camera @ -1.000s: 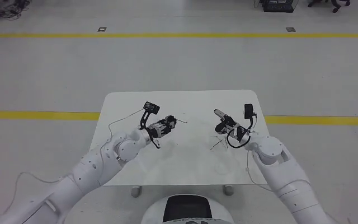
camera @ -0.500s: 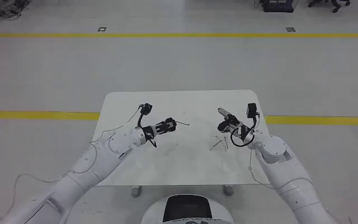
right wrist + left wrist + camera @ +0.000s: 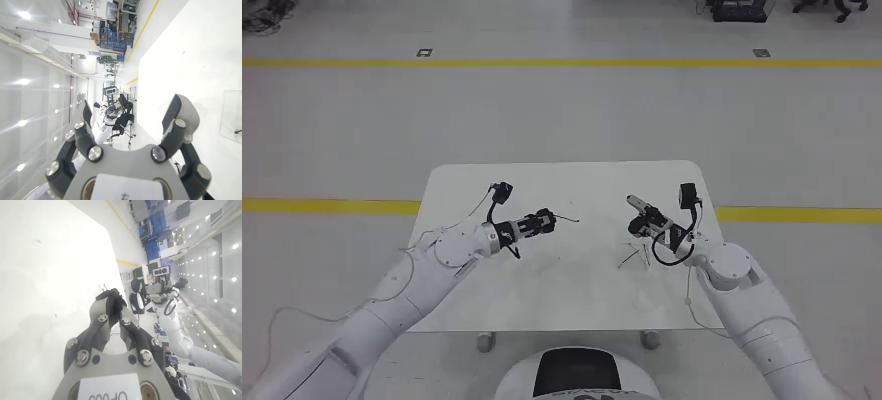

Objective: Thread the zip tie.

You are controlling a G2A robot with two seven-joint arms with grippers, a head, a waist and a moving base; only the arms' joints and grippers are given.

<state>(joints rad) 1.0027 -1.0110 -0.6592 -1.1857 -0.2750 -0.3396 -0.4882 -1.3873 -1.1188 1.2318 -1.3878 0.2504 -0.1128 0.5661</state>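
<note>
L tool (image 3: pixel 540 222) was pressed shut on the zip tie (image 3: pixel 567 218), over the tabletop (image 3: pixel 572 295), w/ the tie's free end pointing toward the R arm. R tool (image 3: pixel 636 215) was spread wide, holding nothing, near a few loose ties (image 3: pixel 633 257) lying on the tabletop.

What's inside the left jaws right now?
The jaws of the left gripper are shut on a thin black zip tie; its free end sticks out past them. The gripped stretch is covered by the jaws.
</note>
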